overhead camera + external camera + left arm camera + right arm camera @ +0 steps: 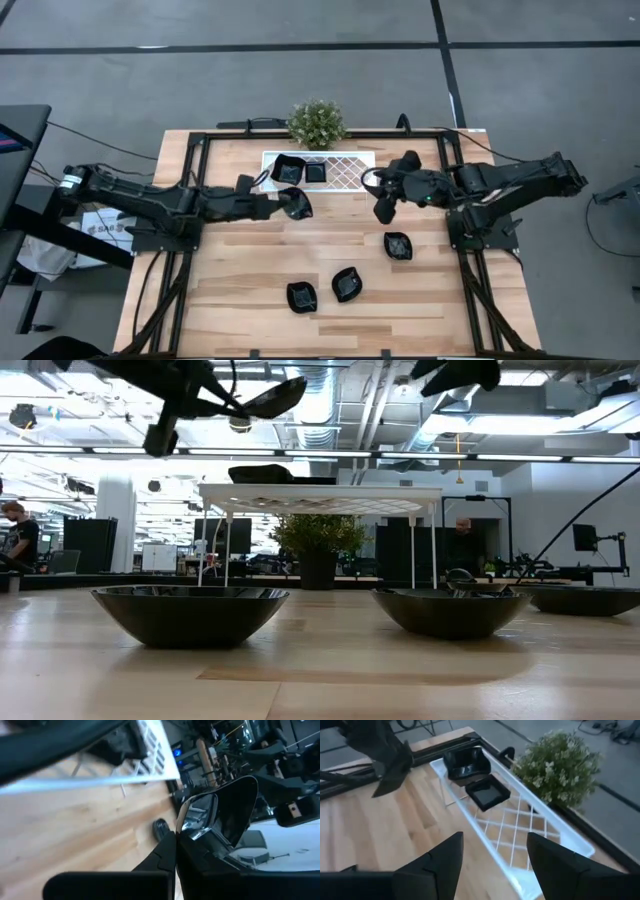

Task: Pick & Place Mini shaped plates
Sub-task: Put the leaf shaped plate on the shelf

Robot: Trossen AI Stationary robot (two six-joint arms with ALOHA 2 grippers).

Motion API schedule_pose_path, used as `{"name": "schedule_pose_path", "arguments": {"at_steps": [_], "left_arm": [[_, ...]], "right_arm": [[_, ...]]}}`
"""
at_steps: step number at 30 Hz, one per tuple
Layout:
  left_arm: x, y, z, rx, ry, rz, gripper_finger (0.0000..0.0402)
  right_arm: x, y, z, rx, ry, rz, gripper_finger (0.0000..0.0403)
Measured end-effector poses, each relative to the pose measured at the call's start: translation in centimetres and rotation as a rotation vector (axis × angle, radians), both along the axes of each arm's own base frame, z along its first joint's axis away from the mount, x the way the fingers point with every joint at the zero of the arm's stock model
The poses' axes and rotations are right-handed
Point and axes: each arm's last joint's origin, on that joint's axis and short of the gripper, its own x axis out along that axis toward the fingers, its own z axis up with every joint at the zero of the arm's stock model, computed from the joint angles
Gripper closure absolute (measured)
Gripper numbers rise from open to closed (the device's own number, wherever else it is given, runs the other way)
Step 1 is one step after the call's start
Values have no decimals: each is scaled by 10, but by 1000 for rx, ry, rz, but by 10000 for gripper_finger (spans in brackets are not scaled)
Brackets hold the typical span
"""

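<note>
Landmark: the white lattice tray, standing on legs at the table's far edge.
Near plates: three black mini plates lie on the table well in front of the tray, two side by side and one nearer the tray, toward the right arm's side.
Left gripper: clamped on the rim of a black plate, held tilted in the air just in front of the tray's left end.
Right gripper: fingers partly open, holding nothing, hanging off the tray's right end.
On the tray: two black plates at its left end, one rounded, one square, touching.
Behind the tray: a small green potted plant.
</note>
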Motion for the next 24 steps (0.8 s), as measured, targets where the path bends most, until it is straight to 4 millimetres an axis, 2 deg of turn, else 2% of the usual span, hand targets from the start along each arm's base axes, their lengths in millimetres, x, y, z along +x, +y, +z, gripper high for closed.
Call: {"name": "schedule_pose_path", "arguments": {"at_steps": [6, 12, 21, 24], "left_arm": [[18, 10, 11, 71, 6, 9, 398], [29, 13, 7, 94, 47, 7, 398], [33, 14, 2, 116, 63, 47, 398], [33, 15, 2, 120, 62, 54, 398]], "right_arm": [[31, -2, -10, -53, 22, 80, 189], [59, -5, -16, -104, -30, 87, 189], [72, -11, -8, -128, -155, 95, 189], [79, -10, -11, -123, -160, 137, 189]]}}
